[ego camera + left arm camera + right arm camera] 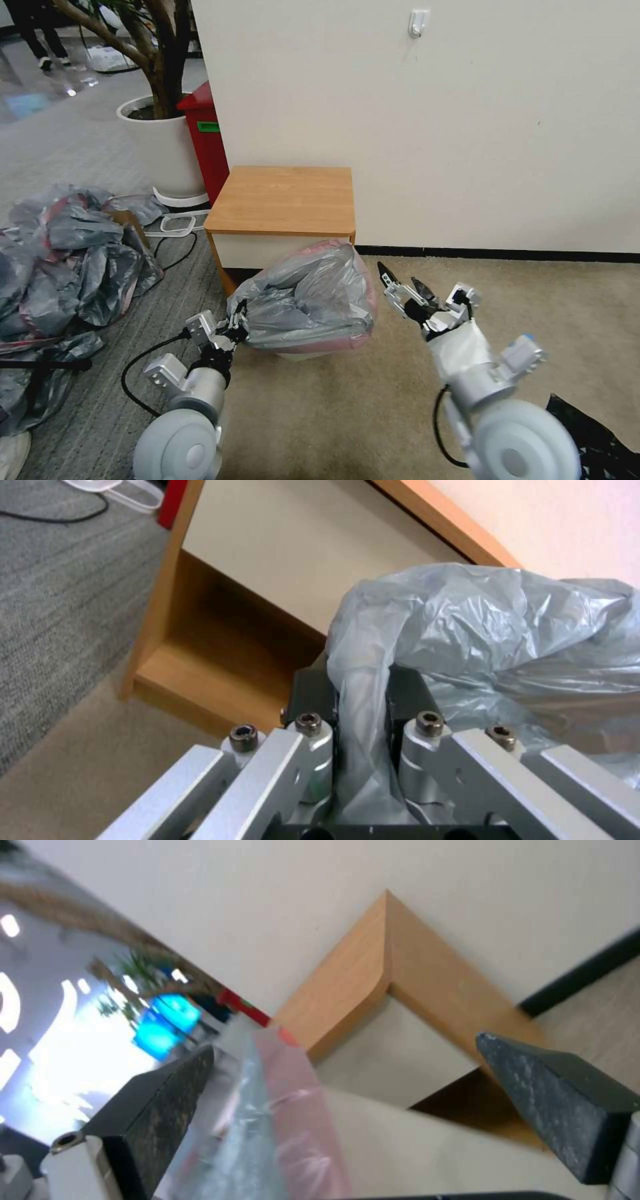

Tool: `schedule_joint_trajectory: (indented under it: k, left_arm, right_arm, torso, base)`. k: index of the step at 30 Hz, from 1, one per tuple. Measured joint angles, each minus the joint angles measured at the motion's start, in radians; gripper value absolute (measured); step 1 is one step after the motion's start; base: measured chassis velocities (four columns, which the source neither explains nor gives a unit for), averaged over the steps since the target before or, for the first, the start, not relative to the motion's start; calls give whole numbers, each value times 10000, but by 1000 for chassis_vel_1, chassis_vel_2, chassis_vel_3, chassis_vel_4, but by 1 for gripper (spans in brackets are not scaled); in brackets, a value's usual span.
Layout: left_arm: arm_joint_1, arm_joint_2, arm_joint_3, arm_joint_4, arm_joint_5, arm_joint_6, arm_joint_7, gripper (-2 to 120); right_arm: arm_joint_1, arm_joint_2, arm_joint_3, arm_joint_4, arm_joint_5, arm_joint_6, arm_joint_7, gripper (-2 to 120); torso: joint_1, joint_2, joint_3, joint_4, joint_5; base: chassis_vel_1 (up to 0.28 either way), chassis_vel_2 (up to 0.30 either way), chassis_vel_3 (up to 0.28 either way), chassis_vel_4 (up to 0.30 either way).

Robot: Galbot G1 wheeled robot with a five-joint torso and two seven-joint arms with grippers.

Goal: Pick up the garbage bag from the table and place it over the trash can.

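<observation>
Left gripper [235,325], nearest at 7 o'clock, was clenched on bunched fold of garbage bag [310,293]. Bag sat billowed over trash can [300,355], centre of scene, in front of nightstand [283,200] at 12. Right gripper [400,285] at 3 o'clock of bag: jaws spread wide, empty, bag's pink rim just beside one pad. Step judged: fitting bag over rim. Next move calls for pulling edge down around can.

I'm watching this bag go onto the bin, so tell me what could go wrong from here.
1. The left claw is shut on a fold of the garbage bag; pulling away could drag the bag off the trash can.
2. The right claw is open beside the bag, so that side may slip.
3. The bag bulges upward, not pushed inside.
</observation>
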State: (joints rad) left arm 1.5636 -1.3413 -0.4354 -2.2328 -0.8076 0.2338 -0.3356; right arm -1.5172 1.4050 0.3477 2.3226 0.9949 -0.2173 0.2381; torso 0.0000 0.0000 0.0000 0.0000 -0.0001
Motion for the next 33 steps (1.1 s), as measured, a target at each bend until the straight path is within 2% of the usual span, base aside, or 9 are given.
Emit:
schedule_joint_trajectory:
  k: [6,11,14,17,20,22,24,26,33]
  left_arm:
    - [-26,-87,160,-6,-19,0,-6,9]
    - [-65,-136,273,-5,-8,0,-16,9]
    - [-71,-156,302,-6,4,0,-18,9]
    - [-76,-184,311,0,19,0,-18,9]
    - [-84,-215,327,54,42,0,-19,9]
    - [-84,-217,334,56,43,0,-19,9]
    - [-82,-218,344,56,44,0,-19,9]
    - [-82,-217,346,56,45,0,-19,9]
    - [-95,-219,375,44,40,1,-19,9]
  right_arm:
    - [-52,579,-96,-56,1131,96,30,100]
    - [-55,932,-211,-173,1275,57,28,100]
    - [-30,1007,-227,-211,1272,54,10,95]
    - [-22,1054,-275,-211,1272,47,-13,86]
    - [10,1175,-349,-245,1251,32,-136,71]
    - [17,1202,-365,-263,1236,29,-176,68]
    - [58,1258,-399,-325,1210,24,-237,56]
    - [73,1269,-409,-345,1203,24,-247,52]
    - [174,1296,-420,-454,1178,21,-279,26]
  torso:
    - [0,0,0,0,-1]
    - [0,0,0,0,0]
    - [0,0,0,0,0]
    - [0,0,0,0,1]
    - [0,0,0,0,0]
    - [0,0,0,0,0]
    - [0,0,0,0,1]
    - [0,0,0,0,0]
    - [0,0,0,0,0]
  base:
    - [0,0,0,0]
    - [0,0,0,0]
    - [0,0,0,0]
    - [0,0,0,0]
    - [0,0,0,0]
    - [0,0,0,0]
    - [0,0,0,0]
    - [0,0,0,0]
    - [0,0,0,0]
